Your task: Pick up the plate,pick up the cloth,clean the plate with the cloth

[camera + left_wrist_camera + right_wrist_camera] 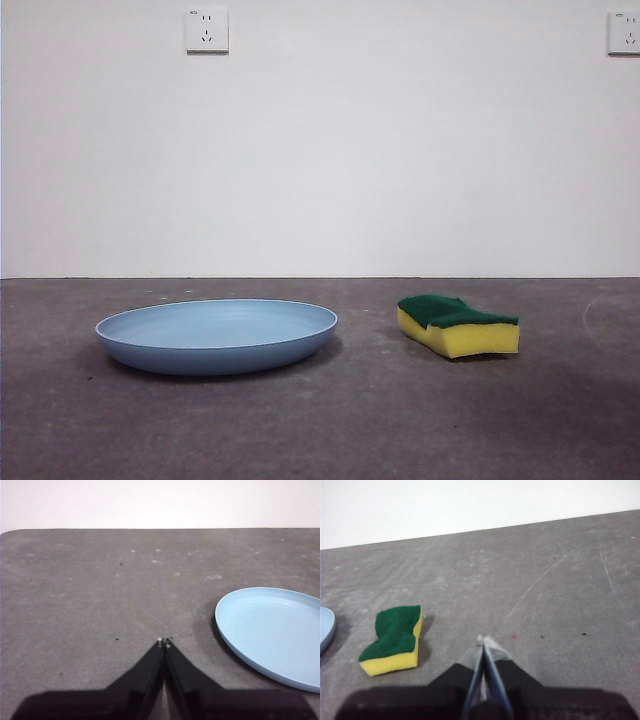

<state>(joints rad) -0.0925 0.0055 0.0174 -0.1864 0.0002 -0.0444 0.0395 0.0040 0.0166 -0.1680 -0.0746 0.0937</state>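
Plate (217, 335) flat on the grey tabletop (320, 430), sponge cloth (458, 325) apart beside it, green side up. Left pincer (164, 641) closed, empty, plate off to one side. Right pincer (483, 640) looks pressed shut, tips blurry, cloth nearby, untouched.
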